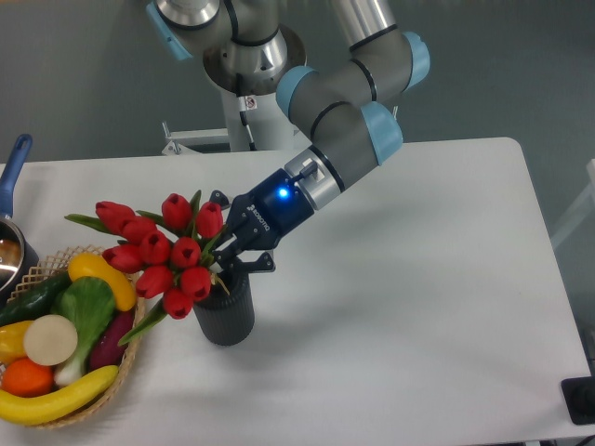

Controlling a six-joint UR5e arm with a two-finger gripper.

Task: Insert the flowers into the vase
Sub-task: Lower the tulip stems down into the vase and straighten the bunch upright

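Note:
The flowers (163, 253), a bunch of red tulip buds with green leaves, lean to the left, with their heads over the basket's edge. Their stems run down to the mouth of the vase (226, 314), a dark grey ribbed cylinder standing upright on the white table. The stem ends are hidden by the gripper and the vase rim. My gripper (234, 258) comes in from the upper right, right above the vase mouth, and is shut on the stems just below the buds.
A wicker basket (112, 398) with a banana, orange, green and yellow produce sits at the front left, close to the vase. A pot with a blue handle (11, 177) is at the left edge. The arm's base (244, 111) stands behind the table.

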